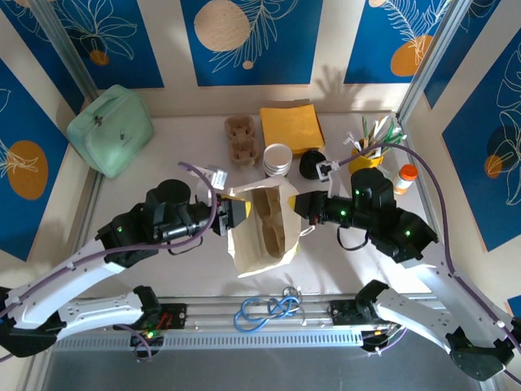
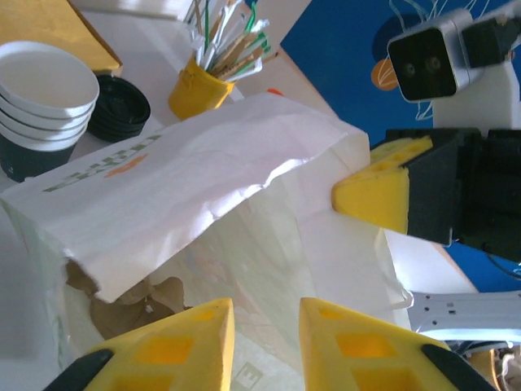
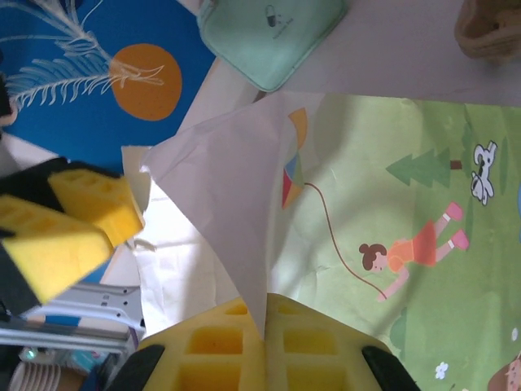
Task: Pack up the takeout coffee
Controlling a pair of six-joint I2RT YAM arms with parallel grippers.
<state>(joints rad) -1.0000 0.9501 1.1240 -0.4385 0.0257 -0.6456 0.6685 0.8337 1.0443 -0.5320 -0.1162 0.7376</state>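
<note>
Paper bag (image 1: 262, 232) mid-table, cup carrier (image 1: 273, 220) inside. R gripper (image 3: 264, 322) clamped tight on bag rim, prob to hold mouth open + stop sliding. L gripper (image 2: 267, 326) at opposite rim, jaws slightly apart, not pinching anything afaict. Cups (image 1: 277, 160) just behind bag.

We see the paper bag (image 1: 248, 248) (image 3: 391, 204) white, one face printed grass-green with a cartoon girl in orange, a dark-green tree and a white dog. We also note a mint-green pouch (image 1: 110, 130), mustard-yellow napkins (image 1: 291, 126) and blue wall panels (image 1: 244, 37) with white leaf outlines.
</note>
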